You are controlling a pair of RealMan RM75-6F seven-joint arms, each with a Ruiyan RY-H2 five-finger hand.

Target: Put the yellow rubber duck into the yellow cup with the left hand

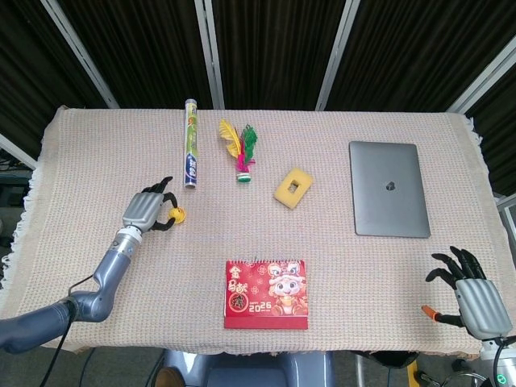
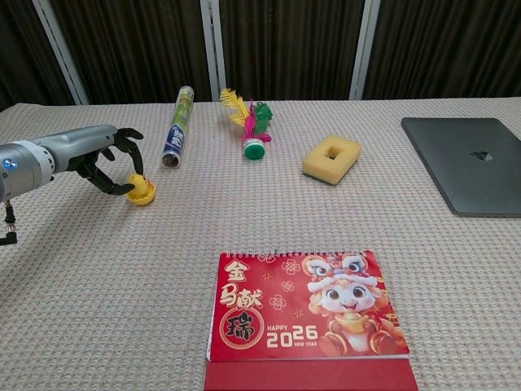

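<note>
Curling its dark fingers around the yellow rubber duck (image 2: pixel 141 191), the left hand (image 2: pixel 108 158) sits low over the left part of the desk (image 1: pixel 339 242), fingertips touching the toy; whether the duck is truly gripped or lifted cannot be told. Just beyond it, farther back, lies a tube (image 1: pixel 191 143), with a feathered shuttlecock (image 1: pixel 244 150) and a yellow sponge (image 1: pixel 293 186) to its right. A red calendar (image 1: pixel 266 293) lies at the near edge and a closed laptop (image 1: pixel 389 189) to the right. At the near right corner, the right hand (image 1: pixel 472 294) rests empty, fingers spread.
</note>
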